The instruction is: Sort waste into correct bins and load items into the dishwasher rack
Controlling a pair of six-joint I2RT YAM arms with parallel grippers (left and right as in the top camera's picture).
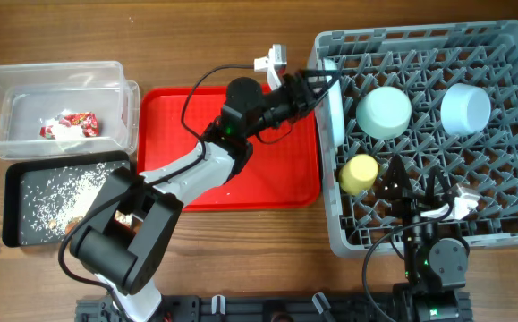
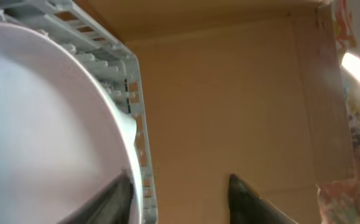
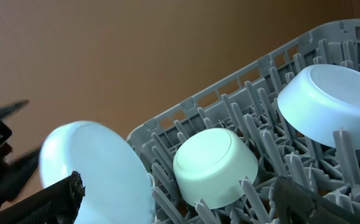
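The light-blue plate (image 1: 335, 103) stands on edge in the left side of the grey dishwasher rack (image 1: 509, 234). My left gripper (image 1: 323, 85) is open at the plate's rim. In the left wrist view one finger lies against the plate (image 2: 36, 124) and the other is outside the rack wall (image 2: 141, 134); the gripper (image 2: 180, 199) is about half open. The pale green bowl (image 1: 384, 112), the light-blue bowl (image 1: 465, 107) and the yellow-green cup (image 1: 359, 173) sit in the rack. My right gripper (image 1: 415, 188) is open and empty over the rack's front.
The clear tub (image 1: 26, 85) at the far left holds the red wrapper (image 1: 72, 124) and white tissue. The black tray (image 1: 17, 210) below it holds rice (image 1: 66, 188). The flat red tray (image 1: 267, 170) lies between them and the rack.
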